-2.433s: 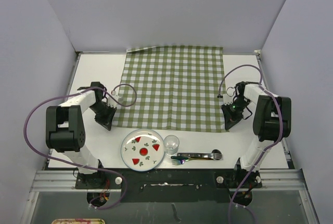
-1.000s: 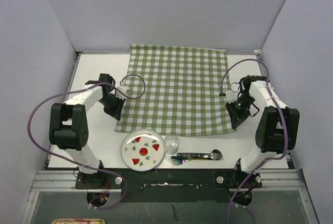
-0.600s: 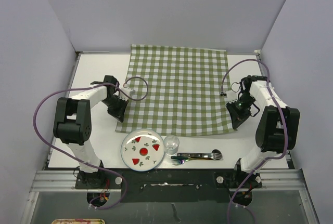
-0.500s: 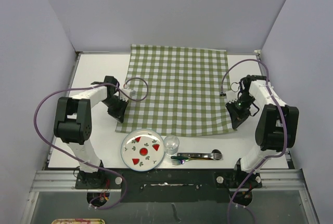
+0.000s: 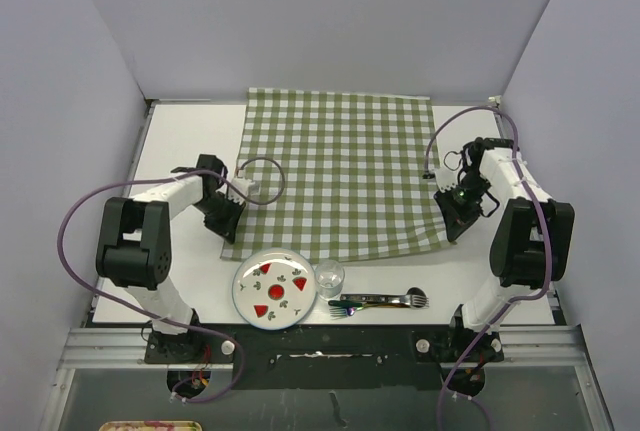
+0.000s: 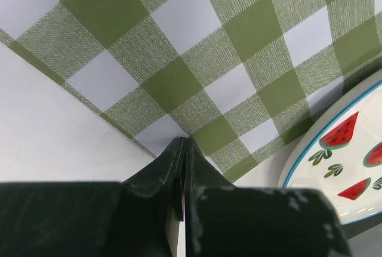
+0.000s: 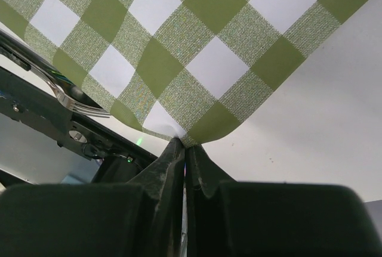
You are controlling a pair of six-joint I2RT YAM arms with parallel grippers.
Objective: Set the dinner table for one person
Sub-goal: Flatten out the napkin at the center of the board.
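A green-and-white checked cloth [image 5: 340,171] lies spread over the middle of the white dinner table [image 5: 185,136]. My left gripper [image 5: 228,224] is shut and presses on the cloth's near left corner with the jaw tips [image 6: 184,144]. My right gripper [image 5: 457,223] is shut on the near right corner, which is lifted slightly off the table [image 7: 182,142]. A white plate [image 5: 276,289] with red watermelon slices sits at the near edge, and its rim [image 6: 349,161] shows in the left wrist view.
A clear glass [image 5: 330,276] stands right of the plate. Beside it lies iridescent cutlery [image 5: 380,301], and fork tines [image 7: 74,97] show in the right wrist view. Metal rails run along the table's sides, and grey walls enclose it.
With only the near right corner held, the cloth has slid to the right, its far edge straightening. In the last second the right gripper shifted only slightly, the left one moved faster and the left arm's elbow swung.
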